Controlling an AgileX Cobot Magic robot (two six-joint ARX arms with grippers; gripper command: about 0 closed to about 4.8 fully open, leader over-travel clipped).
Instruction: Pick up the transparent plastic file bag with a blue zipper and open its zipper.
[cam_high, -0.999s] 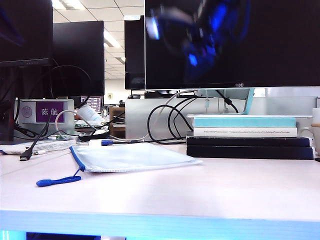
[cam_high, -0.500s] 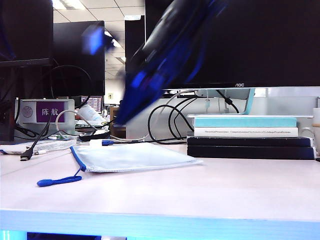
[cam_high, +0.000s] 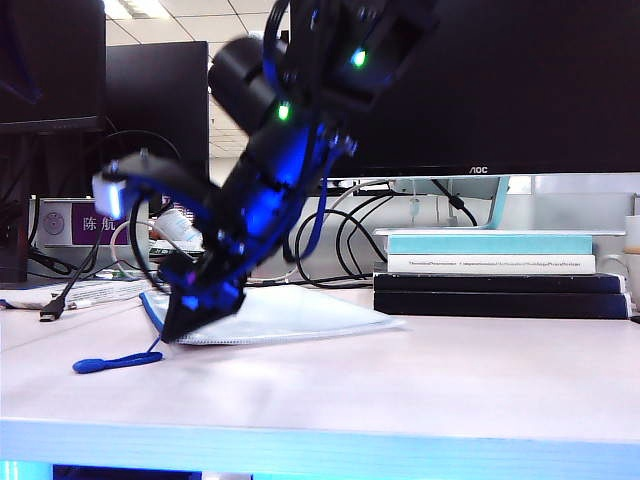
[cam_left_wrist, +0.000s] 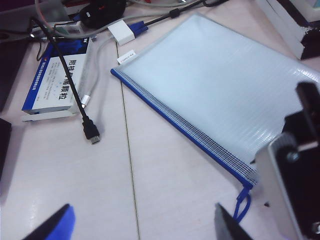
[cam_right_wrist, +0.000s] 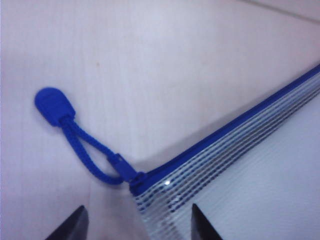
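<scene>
— Two arms: where are they?
— Right gripper slants down, fingers apart, over the file bag flat on the desk, at its zipper end. Left gripper hovers above, spread wide.

One file bag, one zipper, one medicine box, four stacked books.

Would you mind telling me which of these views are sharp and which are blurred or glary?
Exterior view: table, books and file bag sharp; the right tool and its arm slightly motion-smeared, with blue and green lights glowing. Left wrist view: bag and zipper crisp; the left tool's fingertips soft at the frame edge. Right wrist view: soft and bluish throughout, zipper pull still legible.
</scene>
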